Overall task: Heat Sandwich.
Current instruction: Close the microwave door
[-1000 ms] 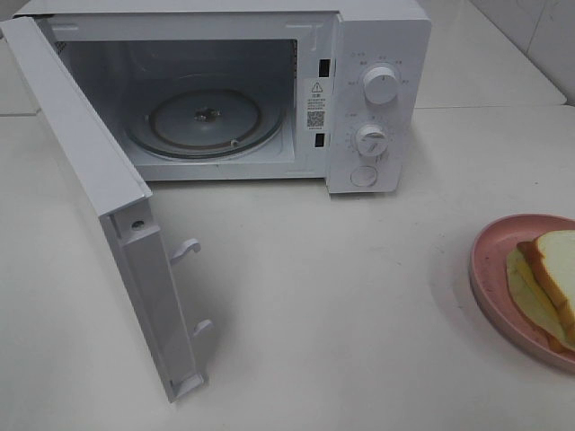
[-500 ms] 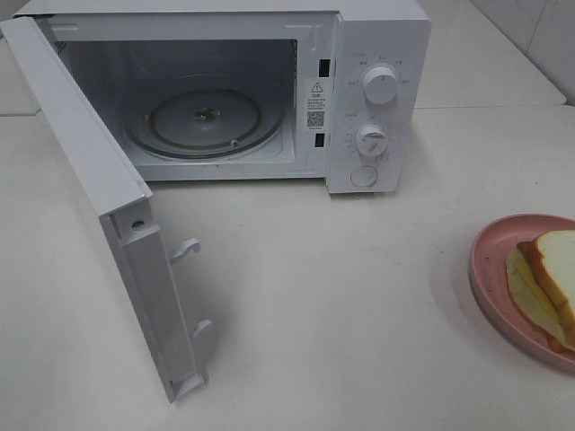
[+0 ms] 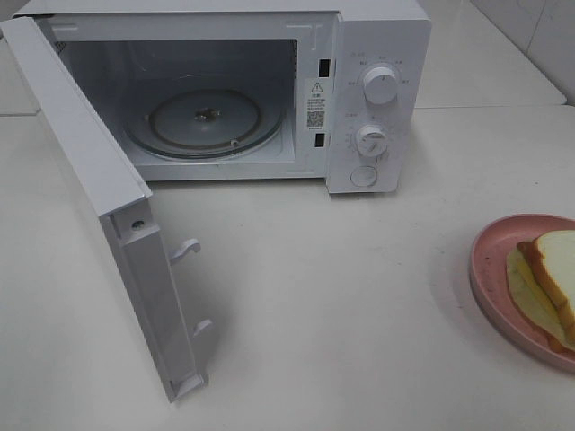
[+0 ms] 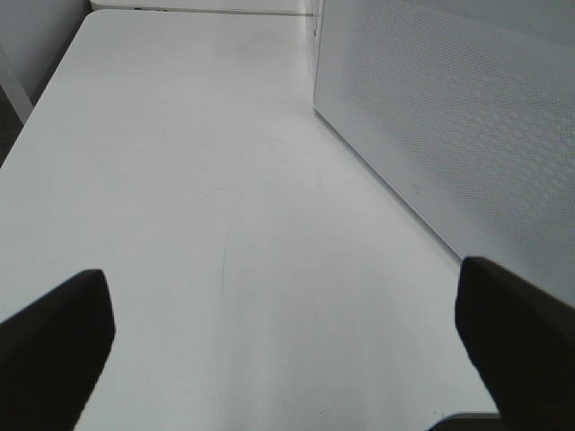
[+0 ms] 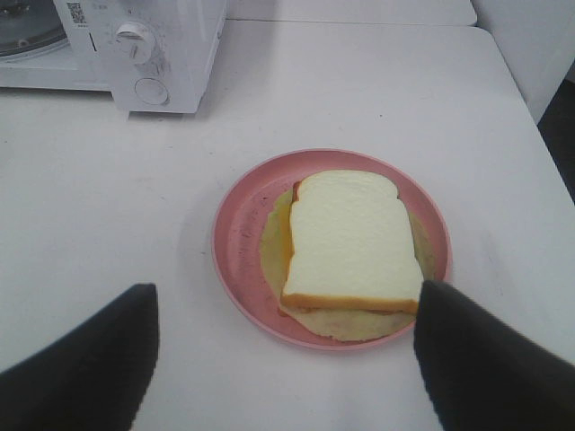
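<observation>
**Sandwich on the plate, oven open, nothing gripped**

Exterior high: microwave (image 3: 269, 90) sits far-left on the desk (image 3: 341, 296), door (image 3: 99, 197) swung wide toward the near-left, glass turntable (image 3: 205, 121) bare. The sandwich (image 3: 550, 274) is at the right edge on a pink plate (image 3: 490, 269), partly cut off by the frame. No arm shows here, so this view says nothing about either end effector.

Left wrist: left end effector (image 4: 287, 350) has its jaws spread wide, nothing between them, only bare desk below. The perforated panel of the microwave door runs alongside it. No sandwich in this view.

Right wrist: only view with the whole sandwich (image 5: 352, 241). Top slice is white with tan crust, yellow cheese showing at one edge, a thin pale layer sticking out underneath onto the plate (image 5: 235, 241). Right end effector (image 5: 286, 355) has its jaws apart, on the near side of the plate, not touching it.

Handling, my read: light, soft, compressible, and the layers look loose, so a hard pinch would likely crush the bread or shear the stack. Safer to grip the plate rim and carry the lot. If taking the bread itself, span the crust edges with light force. The plate looks rigid but may be slick.
</observation>
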`<state>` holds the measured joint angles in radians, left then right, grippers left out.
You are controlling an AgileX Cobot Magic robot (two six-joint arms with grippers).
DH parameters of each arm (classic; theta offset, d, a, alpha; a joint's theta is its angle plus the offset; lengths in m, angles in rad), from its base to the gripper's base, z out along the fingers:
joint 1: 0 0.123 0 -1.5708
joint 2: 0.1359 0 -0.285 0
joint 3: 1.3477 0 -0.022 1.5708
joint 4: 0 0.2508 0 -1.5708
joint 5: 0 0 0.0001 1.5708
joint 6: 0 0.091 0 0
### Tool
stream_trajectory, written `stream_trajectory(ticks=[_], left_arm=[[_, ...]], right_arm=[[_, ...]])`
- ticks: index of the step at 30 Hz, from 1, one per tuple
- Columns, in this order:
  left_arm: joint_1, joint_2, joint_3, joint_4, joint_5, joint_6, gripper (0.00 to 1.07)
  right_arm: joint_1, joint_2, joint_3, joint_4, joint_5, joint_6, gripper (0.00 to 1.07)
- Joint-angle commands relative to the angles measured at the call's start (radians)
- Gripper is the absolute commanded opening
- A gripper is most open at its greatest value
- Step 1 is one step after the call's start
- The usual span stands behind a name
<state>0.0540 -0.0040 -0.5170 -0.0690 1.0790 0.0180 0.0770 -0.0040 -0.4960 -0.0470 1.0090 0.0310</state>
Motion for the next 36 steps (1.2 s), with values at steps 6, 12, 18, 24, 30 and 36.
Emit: stream_trajectory(ticks=[6,12,18,24,30,36], left_arm=[[0.0,0.039,-0.044,0.016,-0.111,-0.012,0.92],[0.0,0.154,-0.043,0.015,-0.244,-0.01,0.59],[0.0,0.263,-0.043,0.019,-0.341,-0.01,0.25],[0.0,0.372,-0.042,0.039,-0.398,-0.005,0.0],[0.0,0.456,0.075,0.045,-0.69,0.019,0.0],[0.0,0.528,0.223,0.045,-1.008,0.025,0.0]], right_arm=[[-0.008,-0.027,-0.001,0.003,-0.015,-0.011,0.76],[-0.008,-0.027,-0.001,0.003,-0.015,-0.011,0.76],[-0.008,-0.027,-0.001,0.003,-0.015,-0.01,0.76],[-0.008,-0.027,-0.001,0.003,-0.015,-0.01,0.75],[-0.008,-0.027,-0.001,0.003,-0.015,-0.01,0.75],[-0.008,-0.027,-0.001,0.003,-0.015,-0.011,0.75]])
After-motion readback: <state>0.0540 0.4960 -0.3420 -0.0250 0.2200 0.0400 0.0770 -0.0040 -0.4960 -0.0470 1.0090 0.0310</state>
